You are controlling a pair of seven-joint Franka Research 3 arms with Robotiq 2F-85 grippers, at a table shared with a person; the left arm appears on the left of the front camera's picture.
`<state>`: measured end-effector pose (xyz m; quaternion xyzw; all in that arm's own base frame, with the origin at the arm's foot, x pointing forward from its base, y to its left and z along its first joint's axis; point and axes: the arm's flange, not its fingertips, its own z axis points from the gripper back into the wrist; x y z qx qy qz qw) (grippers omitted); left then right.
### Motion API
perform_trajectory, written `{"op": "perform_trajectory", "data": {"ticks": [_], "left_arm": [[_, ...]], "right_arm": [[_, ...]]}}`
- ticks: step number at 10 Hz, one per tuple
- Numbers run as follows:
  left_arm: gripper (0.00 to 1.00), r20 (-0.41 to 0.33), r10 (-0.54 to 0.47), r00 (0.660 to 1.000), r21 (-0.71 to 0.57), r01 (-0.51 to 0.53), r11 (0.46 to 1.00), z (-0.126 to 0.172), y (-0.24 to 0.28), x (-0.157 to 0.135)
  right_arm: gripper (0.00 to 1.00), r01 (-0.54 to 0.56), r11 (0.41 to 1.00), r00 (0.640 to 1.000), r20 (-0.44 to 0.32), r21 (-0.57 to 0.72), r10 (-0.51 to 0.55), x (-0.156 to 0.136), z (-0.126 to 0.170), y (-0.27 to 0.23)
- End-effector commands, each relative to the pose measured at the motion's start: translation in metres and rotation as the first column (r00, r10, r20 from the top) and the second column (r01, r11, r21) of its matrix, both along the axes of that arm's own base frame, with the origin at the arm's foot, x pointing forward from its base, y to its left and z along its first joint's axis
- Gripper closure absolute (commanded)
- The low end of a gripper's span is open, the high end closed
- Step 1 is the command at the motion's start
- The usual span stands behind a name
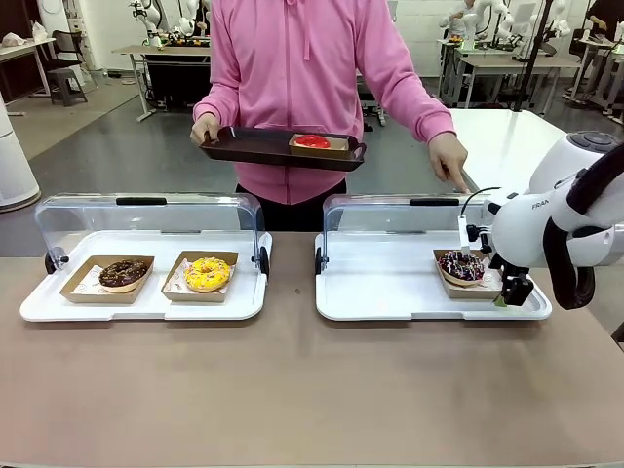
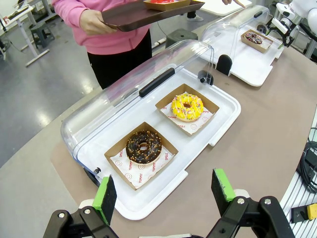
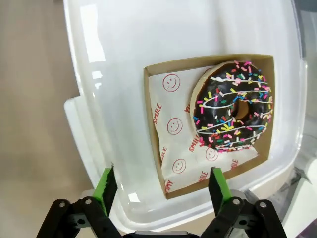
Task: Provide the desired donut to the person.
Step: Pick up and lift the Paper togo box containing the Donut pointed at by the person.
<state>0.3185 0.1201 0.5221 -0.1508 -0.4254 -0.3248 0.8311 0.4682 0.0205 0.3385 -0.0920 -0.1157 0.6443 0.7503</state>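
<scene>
As catalogued along the right wrist: logged right pincer [image 3: 162,191] released, pads spread wide, gripping nothing, poised low beside the sprinkled chocolate donut [image 3: 233,106]. Found that donut in its cardboard box [image 3: 151,124] on the right white tray [image 3: 109,49] on the counter [image 1: 292,390], offset toward one pad, not centred. Noted person's hand [image 1: 450,158] near the raised lid [image 1: 390,219]. Recorded left pincer [image 2: 163,192] likewise released, well apart. Judged right arm nearer.

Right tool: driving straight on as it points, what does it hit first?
The right tool would probably meet the paper-lined cardboard tray holding the sprinkled chocolate donut; depth unclear.
</scene>
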Motion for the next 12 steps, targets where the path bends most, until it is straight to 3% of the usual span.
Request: {"op": "perform_trajectory", "data": {"ticks": [1,2,3,12], "left_arm": [[0.00,0.003,-0.002,1.000,-0.015,0.002,1.000,-0.0009,0.0007,0.0000],[0.00,0.003,-0.002,1.000,-0.015,0.002,1.000,-0.0009,0.0007,0.0000],[0.00,0.003,-0.002,1.000,-0.015,0.002,1.000,-0.0009,0.0007,0.0000],[0.00,0.003,-0.002,1.000,-0.015,0.002,1.000,-0.0009,0.0007,0.0000]], "right_arm": [[0.58,-0.026,0.999,0.999,-0.042,0.018,0.027,0.0125,-0.0067,-0.0066],[0.70,-0.018,1.000,0.999,-0.036,0.003,0.018,0.0140,-0.0090,-0.0076],[1.00,-0.021,1.000,0.999,-0.043,0.001,0.021,0.0137,-0.0095,-0.0084],[1.00,-0.035,0.999,0.997,-0.067,-0.007,0.034,0.0091,-0.0089,-0.0133]]}}
